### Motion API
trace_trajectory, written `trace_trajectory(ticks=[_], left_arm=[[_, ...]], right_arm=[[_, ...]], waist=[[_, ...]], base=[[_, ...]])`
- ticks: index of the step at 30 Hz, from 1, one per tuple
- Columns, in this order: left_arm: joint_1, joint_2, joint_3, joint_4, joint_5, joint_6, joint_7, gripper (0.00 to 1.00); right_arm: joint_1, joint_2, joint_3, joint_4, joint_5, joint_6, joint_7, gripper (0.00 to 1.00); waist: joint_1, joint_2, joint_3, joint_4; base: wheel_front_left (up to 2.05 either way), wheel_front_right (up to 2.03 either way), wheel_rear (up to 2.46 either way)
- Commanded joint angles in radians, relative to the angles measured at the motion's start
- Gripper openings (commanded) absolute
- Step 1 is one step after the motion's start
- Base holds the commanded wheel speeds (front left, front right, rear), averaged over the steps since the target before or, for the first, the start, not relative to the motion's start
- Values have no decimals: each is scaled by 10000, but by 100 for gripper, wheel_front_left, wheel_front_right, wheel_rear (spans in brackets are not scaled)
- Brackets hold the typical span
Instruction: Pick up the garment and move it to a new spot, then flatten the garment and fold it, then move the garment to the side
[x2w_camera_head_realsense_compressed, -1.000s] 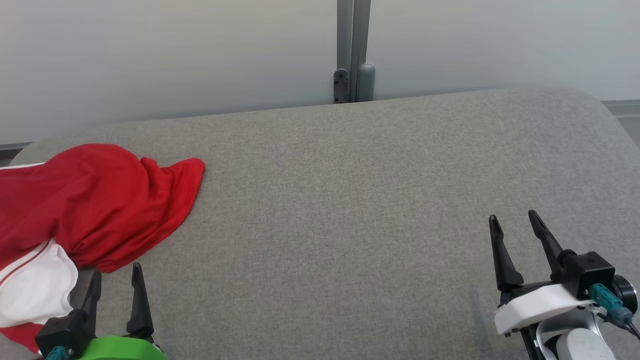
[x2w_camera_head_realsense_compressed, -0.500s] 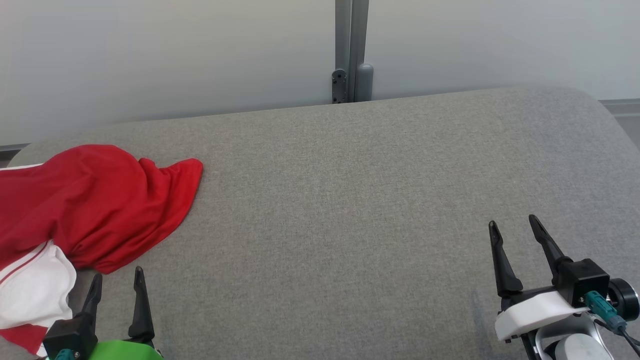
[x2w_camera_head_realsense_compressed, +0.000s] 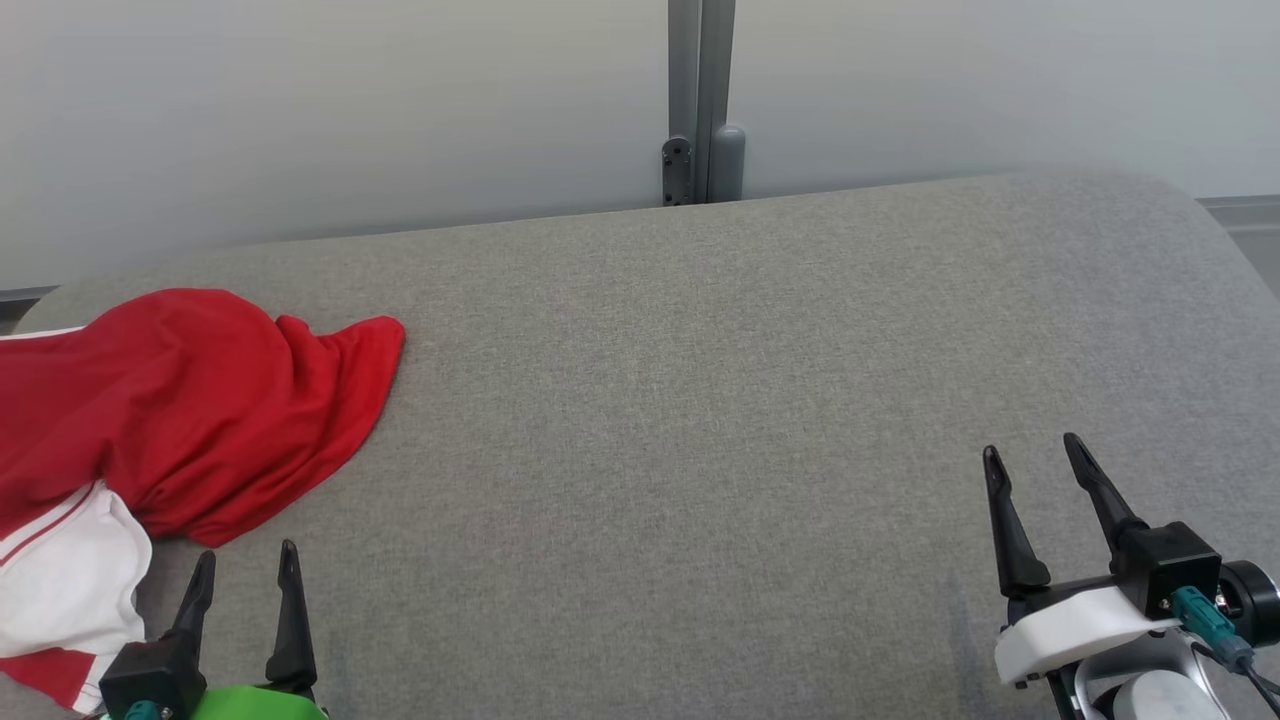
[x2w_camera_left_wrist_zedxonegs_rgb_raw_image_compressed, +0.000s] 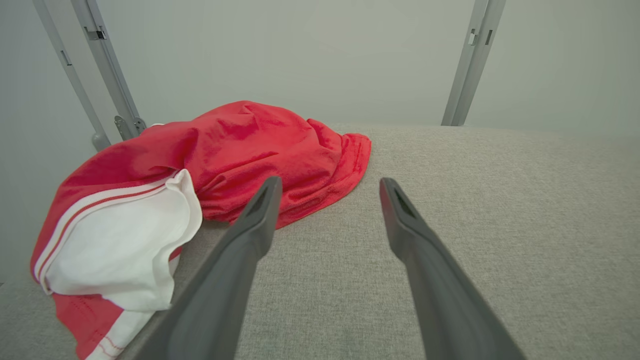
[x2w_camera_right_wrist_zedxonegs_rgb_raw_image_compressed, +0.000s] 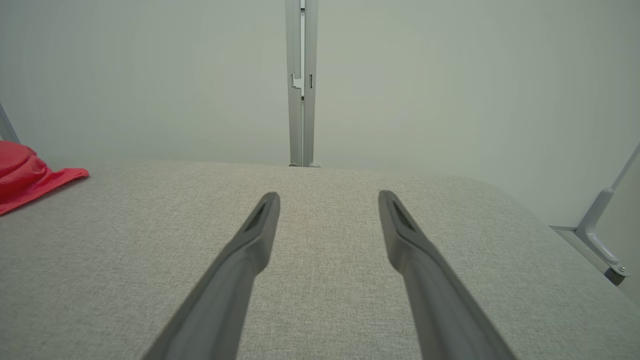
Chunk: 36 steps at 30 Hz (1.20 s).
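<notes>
**Head view.**
- Item: garment (x2w_camera_head_realsense_compressed: 190, 410), red with a white panel (x2w_camera_head_realsense_compressed: 60, 580), crumpled in a heap at the far left of the grey desk (x2w_camera_head_realsense_compressed: 700, 400). Part of it runs off the view's left edge.
- Left end effector (x2w_camera_head_realsense_compressed: 248, 552): jaws wide and empty, just beside the heap's near edge and apart from the cloth.
- Right end effector (x2w_camera_head_realsense_compressed: 1031, 446): jaws wide and empty, at the lower right, well apart from the garment.

**Left wrist view.**
- Left end effector (x2w_camera_left_wrist_zedxonegs_rgb_raw_image_compressed: 329, 181): fingers spread, nothing between them, aimed at the desk (x2w_camera_left_wrist_zedxonegs_rgb_raw_image_compressed: 500, 200) just right of the garment (x2w_camera_left_wrist_zedxonegs_rgb_raw_image_compressed: 260, 145).
- The left finger overlaps the red hem (x2w_camera_left_wrist_zedxonegs_rgb_raw_image_compressed: 350, 165) in this view (contact cannot be told).
- The white panel (x2w_camera_left_wrist_zedxonegs_rgb_raw_image_compressed: 120, 235) lies at the lower left.

**Right wrist view.**
- Right end effector (x2w_camera_right_wrist_zedxonegs_rgb_raw_image_compressed: 328, 194): fingers spread, nothing held, low over the desk (x2w_camera_right_wrist_zedxonegs_rgb_raw_image_compressed: 150, 225).
- The garment (x2w_camera_right_wrist_zedxonegs_rgb_raw_image_compressed: 25, 175) is a red scrap at the left edge, well apart.
- A grey post (x2w_camera_right_wrist_zedxonegs_rgb_raw_image_compressed: 300, 80) stands beyond the far edge.

**Step in hand (judged).** This is the first step, the pick-up. The garment is not yet gripped, so the left end effector is at the approach stage.

**Next move calls for:**
- The left end effector needs to go forward and leftward, down into the heap.
- The jaws then close on a bunched fold rather than a single thin layer.
- A lift high enough that the hanging cloth does not drag.
- A carry toward the middle of the desk, where the right end effector can reach it for flattening.
</notes>
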Motion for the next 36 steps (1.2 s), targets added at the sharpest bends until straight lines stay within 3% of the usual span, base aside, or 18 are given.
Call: trace_trajectory(ticks=[1,7,15,20,24,30,36], left_arm=[[-71,88,-63,21,-77,-23,-38,100],[-280,144,-200,30,-62,-4,-25,100],[-120,270,-35,139,-141,-4,-24,100],[118,347,104,60,-199,-5,-24,100],[210,354,129,-33,-266,-5,-24,100],[-357,503,-634,206,-749,-5,84,100],[-2217,1077,-2211,226,-1792,-5,1702,100]], right_arm=[[137,-26,-57,-12,-18,2,-35,100],[353,13,-100,-121,35,1,-33,100],[218,113,334,-54,70,1,-35,100],[-48,125,845,50,124,1,-33,100],[-201,142,1080,103,158,1,-33,100],[-269,-11,1240,59,206,1,-33,100],[-878,-586,1154,-208,124,1,-33,100]], waist=[[-1,0,-11,81],[-1,0,-127,1048],[-1,0,-376,3575],[-1,0,-463,4375],[-1,0,-401,4411],[-1,0,137,3822],[-1,0,1740,3013]], base=[[0,0,0],[0,0,0],[0,0,0],[0,0,0],[0,0,0],[0,0,0],[0,0,0]])
